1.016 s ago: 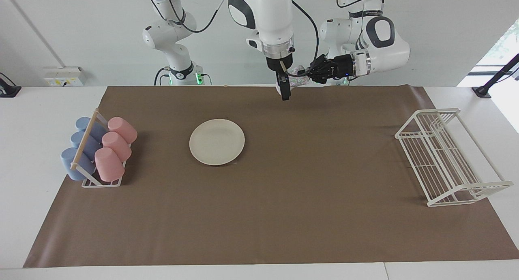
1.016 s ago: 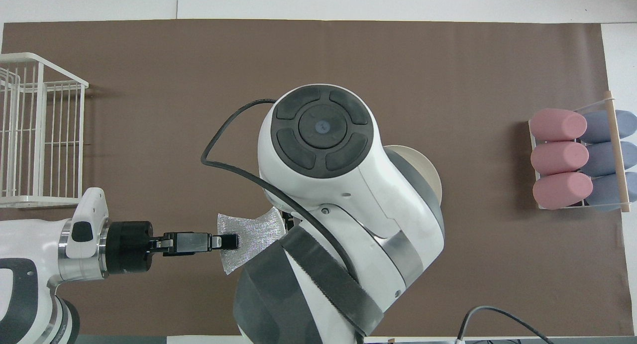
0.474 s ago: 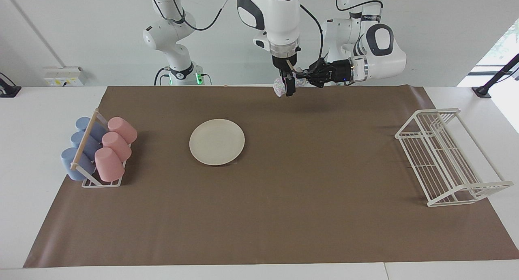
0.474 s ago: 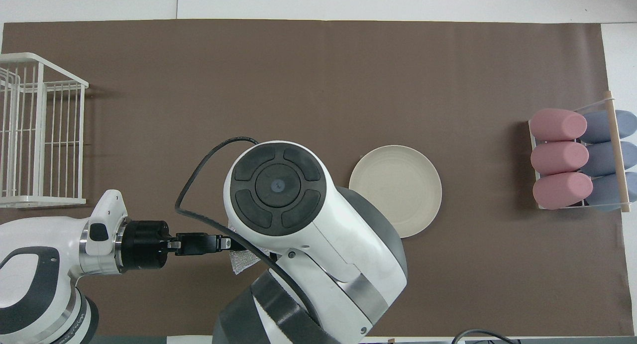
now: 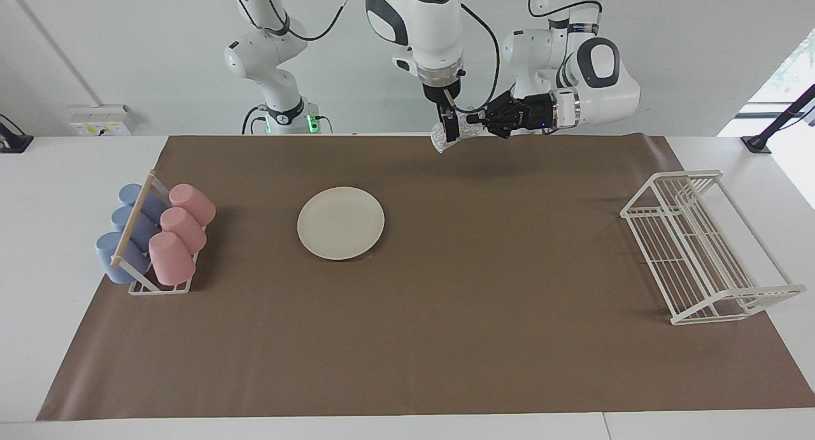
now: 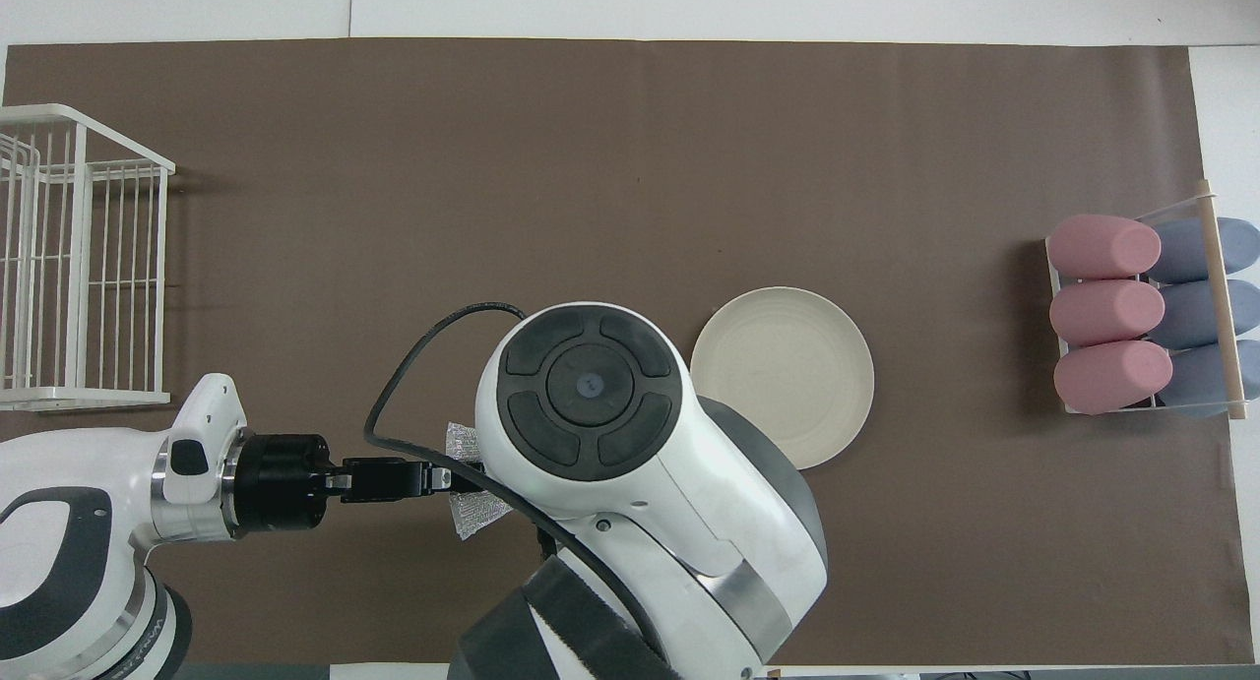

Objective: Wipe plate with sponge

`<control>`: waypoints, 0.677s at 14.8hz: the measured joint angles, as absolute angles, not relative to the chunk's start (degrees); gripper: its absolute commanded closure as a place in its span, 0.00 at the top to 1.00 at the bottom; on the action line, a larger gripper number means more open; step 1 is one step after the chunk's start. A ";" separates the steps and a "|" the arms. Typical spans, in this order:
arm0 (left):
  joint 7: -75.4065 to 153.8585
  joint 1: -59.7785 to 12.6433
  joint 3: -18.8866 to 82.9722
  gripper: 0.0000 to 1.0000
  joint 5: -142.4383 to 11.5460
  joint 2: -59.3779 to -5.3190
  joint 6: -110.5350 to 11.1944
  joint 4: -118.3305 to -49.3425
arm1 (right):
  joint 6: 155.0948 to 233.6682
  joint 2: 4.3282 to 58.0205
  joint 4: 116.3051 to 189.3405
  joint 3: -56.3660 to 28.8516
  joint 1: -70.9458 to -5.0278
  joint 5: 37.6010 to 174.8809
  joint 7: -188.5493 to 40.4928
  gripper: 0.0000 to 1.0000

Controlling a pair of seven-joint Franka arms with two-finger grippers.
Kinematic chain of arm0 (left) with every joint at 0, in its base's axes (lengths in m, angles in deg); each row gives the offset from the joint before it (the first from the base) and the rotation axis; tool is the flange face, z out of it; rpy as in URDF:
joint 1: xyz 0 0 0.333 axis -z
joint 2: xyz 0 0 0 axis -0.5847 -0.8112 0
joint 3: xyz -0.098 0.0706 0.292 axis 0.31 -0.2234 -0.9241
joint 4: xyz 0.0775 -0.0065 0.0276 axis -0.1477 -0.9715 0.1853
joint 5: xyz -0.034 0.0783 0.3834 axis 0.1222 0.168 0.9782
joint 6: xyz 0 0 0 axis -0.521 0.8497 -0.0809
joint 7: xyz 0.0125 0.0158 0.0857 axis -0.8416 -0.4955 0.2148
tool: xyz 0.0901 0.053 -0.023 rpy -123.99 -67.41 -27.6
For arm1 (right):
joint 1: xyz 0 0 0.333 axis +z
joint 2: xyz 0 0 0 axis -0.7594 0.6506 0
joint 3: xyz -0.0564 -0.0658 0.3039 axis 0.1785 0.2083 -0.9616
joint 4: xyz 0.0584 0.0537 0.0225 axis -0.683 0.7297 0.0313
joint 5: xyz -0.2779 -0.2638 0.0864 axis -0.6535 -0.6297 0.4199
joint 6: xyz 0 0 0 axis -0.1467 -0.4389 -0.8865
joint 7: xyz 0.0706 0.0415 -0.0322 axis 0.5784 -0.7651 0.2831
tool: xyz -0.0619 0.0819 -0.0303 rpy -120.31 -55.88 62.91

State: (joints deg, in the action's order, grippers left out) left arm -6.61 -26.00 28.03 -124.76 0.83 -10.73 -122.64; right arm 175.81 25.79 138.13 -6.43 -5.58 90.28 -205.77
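The cream-white plate (image 5: 340, 222) (image 6: 783, 375) lies flat on the brown mat, toward the right arm's end. My left gripper (image 5: 472, 118) (image 6: 448, 479) points sideways above the mat's edge nearest the robots, shut on the silvery mesh sponge (image 5: 439, 139) (image 6: 472, 515), which hangs in the air. The right arm reaches across; its gripper (image 5: 450, 132) points down with open fingers at the sponge's free end. In the overhead view the right arm's own wrist hides that gripper and most of the sponge. Both grippers are well away from the plate.
A rack of pink and blue cups (image 5: 156, 239) (image 6: 1142, 316) stands at the right arm's end of the mat. A white wire rack (image 5: 700, 249) (image 6: 79, 257) stands at the left arm's end. The brown mat (image 5: 446, 338) covers most of the table.
The right arm's wrist has drawn back toward the robots and come down a little, uncovering the plate in the overhead view. Its gripper now stands at the sponge. The left gripper stayed almost still with the sponge.
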 measured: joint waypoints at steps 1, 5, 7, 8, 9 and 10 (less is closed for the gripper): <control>-6.61 -26.13 28.03 0.00 -124.76 0.83 -10.68 -122.64 | 177.21 25.53 139.03 -6.66 -5.58 90.28 -205.74 1.00; -6.61 -26.29 28.03 0.00 -124.76 0.83 -10.59 -122.64 | 185.07 23.94 144.26 -8.95 -5.55 90.30 -205.74 0.86; -6.61 -26.29 28.03 0.00 -124.76 0.83 -10.56 -122.65 | 185.39 23.40 145.07 -9.30 -5.55 90.30 -205.73 0.42; -6.61 -26.29 28.03 0.00 -124.76 0.83 -10.49 -122.65 | 185.40 23.18 145.22 -9.28 -5.55 90.30 -205.63 0.41; -6.61 -26.29 28.03 0.00 -124.76 0.83 -10.35 -122.65 | 185.41 23.07 145.26 -9.24 -5.55 90.29 -205.07 0.41; -6.61 -26.29 28.03 0.00 -124.76 0.83 -10.18 -122.65 | 185.41 23.06 145.27 -9.19 -5.57 90.25 -203.61 0.35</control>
State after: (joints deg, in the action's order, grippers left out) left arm -6.61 -26.29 28.03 -124.76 0.83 -10.18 -122.65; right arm 185.41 23.06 145.27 -9.19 -5.57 90.25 -203.61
